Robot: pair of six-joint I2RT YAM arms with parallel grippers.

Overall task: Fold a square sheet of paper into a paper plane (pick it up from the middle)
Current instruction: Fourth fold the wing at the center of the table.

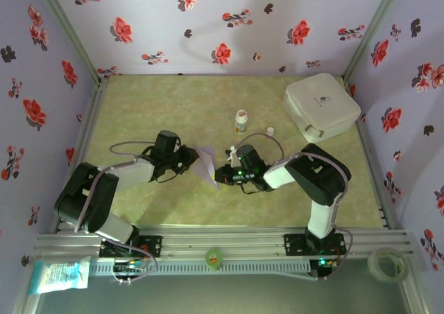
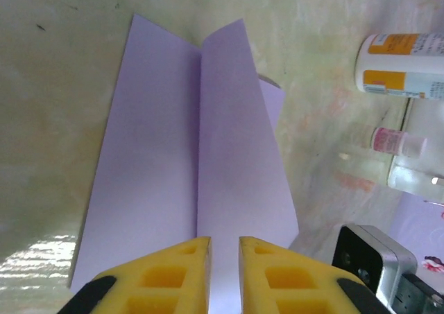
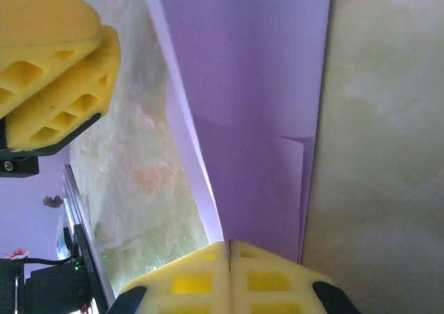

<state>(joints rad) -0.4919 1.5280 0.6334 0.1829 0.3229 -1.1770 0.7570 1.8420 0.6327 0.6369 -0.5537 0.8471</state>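
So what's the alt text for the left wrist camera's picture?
Lilac paper, creased down its middle, lies on a pale green table, its near edge between the left gripper's two slightly parted yellow fingers. A white bottle with an orange label and a tiny pink bottle sit at the right.

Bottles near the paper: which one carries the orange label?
The larger white bottle, with orange bands on its label; the tiny bottle beside it is pink-tinted.
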